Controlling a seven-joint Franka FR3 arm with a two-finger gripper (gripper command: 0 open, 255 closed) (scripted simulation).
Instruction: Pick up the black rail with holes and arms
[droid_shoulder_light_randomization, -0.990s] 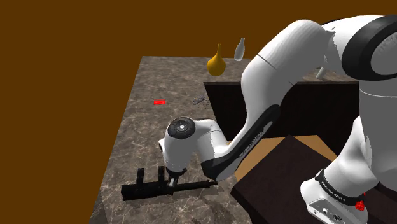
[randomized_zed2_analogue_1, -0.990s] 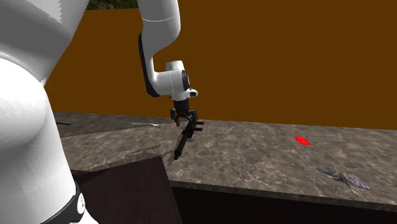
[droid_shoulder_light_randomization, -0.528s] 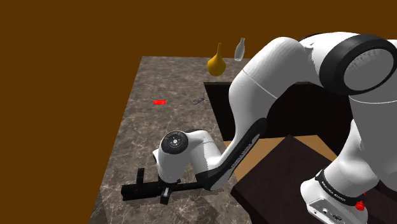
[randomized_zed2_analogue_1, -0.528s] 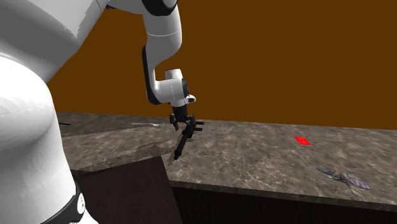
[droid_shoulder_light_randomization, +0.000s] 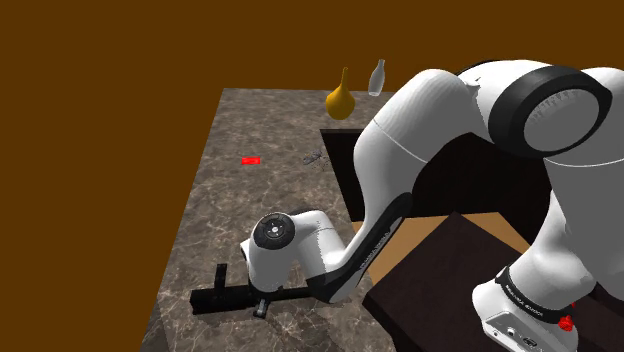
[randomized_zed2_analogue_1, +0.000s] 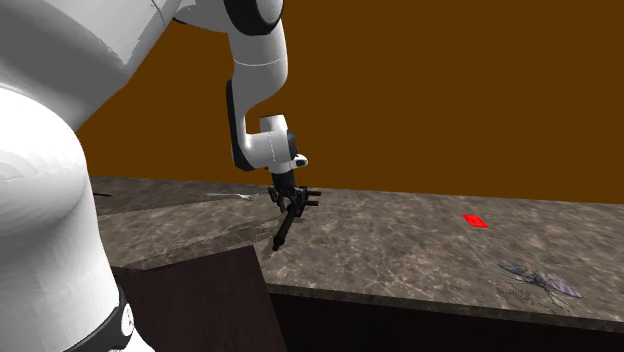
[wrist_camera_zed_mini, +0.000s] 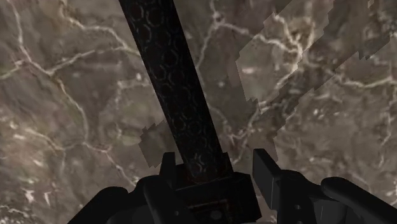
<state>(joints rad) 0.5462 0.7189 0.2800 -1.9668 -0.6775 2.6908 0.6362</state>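
Low on a dark marbled bench (droid_shoulder_light_randomization: 230, 180), close to its edge nearest the shoulder camera, lying flat: a long black rail (droid_shoulder_light_randomization: 225, 298) patterned with hexagonal holes, short arms branching from its side. Directly over it, pointing straight down from a white arm, a black two-finger tool (droid_shoulder_light_randomization: 262, 305). Fingers set fairly wide and straddling the rail partway along its length. One finger (wrist_camera_zed_mini: 168, 168) right against the rail's side, the other (wrist_camera_zed_mini: 264, 168) apart from it, bare bench between. Not clasped. Well apart from the rail, farther along the bench: a small red piece (droid_shoulder_light_randomization: 250, 160), a tiny winged insect figure (droid_shoulder_light_randomization: 314, 158), and at the far end a yellow gourd-shaped vase (droid_shoulder_light_randomization: 340, 100) beside a clear bottle (droid_shoulder_light_randomization: 377, 78). Behind everything, a plain brown wall (droid_shoulder_light_randomization: 150, 60).
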